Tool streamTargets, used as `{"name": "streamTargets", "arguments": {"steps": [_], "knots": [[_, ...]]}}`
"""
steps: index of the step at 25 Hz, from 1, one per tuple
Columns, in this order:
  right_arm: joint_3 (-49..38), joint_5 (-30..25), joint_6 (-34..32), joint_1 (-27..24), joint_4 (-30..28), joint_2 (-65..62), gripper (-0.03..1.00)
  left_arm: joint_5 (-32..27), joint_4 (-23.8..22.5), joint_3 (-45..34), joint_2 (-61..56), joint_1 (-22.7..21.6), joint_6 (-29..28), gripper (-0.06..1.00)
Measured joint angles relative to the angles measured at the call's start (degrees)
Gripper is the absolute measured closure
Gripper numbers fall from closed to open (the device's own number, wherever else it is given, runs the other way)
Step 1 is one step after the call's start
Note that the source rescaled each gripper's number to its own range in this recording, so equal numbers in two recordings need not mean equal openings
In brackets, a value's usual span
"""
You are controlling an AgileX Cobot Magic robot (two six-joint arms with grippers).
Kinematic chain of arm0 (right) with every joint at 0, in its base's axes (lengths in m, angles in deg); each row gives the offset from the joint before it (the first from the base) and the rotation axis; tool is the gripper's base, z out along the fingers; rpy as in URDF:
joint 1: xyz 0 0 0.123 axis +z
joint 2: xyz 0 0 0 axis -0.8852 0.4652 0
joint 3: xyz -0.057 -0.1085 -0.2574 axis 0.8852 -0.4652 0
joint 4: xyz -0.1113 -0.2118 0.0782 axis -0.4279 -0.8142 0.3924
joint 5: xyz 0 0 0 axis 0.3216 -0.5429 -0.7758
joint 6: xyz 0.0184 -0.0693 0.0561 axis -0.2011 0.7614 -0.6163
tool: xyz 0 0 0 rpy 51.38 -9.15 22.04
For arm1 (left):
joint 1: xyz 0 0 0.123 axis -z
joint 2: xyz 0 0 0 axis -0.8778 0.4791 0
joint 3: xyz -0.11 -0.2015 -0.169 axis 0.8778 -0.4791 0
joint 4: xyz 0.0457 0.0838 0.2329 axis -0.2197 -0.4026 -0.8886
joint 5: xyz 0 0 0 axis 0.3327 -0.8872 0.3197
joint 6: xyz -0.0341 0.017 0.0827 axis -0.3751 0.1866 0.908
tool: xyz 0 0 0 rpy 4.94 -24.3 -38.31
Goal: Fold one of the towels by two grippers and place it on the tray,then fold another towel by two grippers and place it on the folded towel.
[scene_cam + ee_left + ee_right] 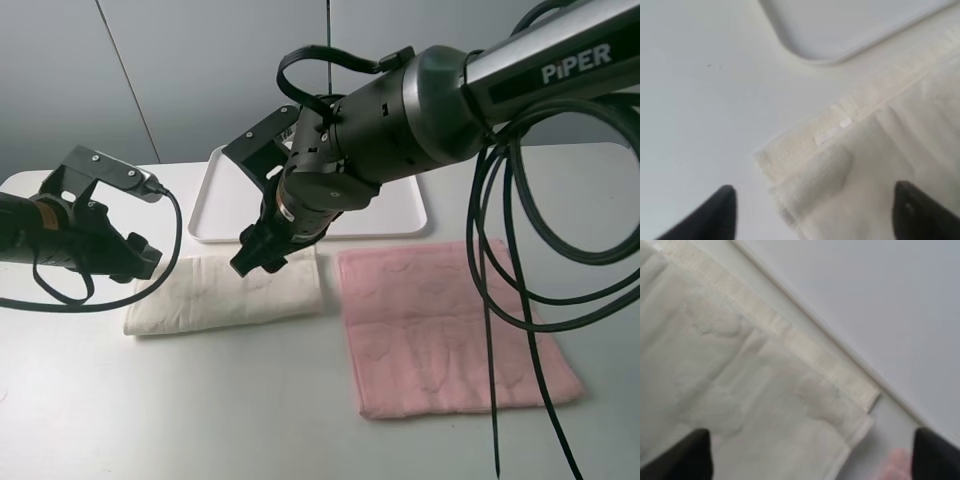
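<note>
White tabletop point(200, 400): your cream towel point(225, 293) lies folded, off the tray point(395, 218). Left gripper point(815, 212) and right gripper point(810, 455) gape empty; pink towel point(450, 330) unfolded.

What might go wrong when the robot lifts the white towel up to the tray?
1. The left gripper and right gripper hang open over the folded cream towel. Its layers lie loose, so the jaws might pinch only the top one, and the fold could fall open.
2. The tray has a raised rim close behind the towel; an edge might snag there.
3. Black cables dangle over the pink towel and might drag it.
</note>
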Motion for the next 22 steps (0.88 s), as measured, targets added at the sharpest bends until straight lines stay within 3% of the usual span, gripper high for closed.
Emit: {"name": "streamTargets", "arguments": {"steps": [2, 8, 13, 22], "knots": [[0.00, -0.84, -1.41, 0.00, -0.91, 0.00, -0.01, -0.47, 2.01, 0.12, 0.00, 0.00, 0.00, -0.04], [0.00, -4.11, -2.81, -0.14, -1.32, 0.00, -0.03, -9.57, 10.83, 3.32, 0.60, -1.84, -0.36, -0.05], [0.00, -4.75, 2.72, -1.91, 6.27, 0.00, -0.03, -22.79, 14.31, 9.48, 4.67, -4.97, -0.36, -0.05], [0.00, -7.88, 16.42, -2.75, 20.43, 0.00, -0.03, -29.21, 15.87, 14.68, 12.86, -5.06, -2.95, -0.05]]}}
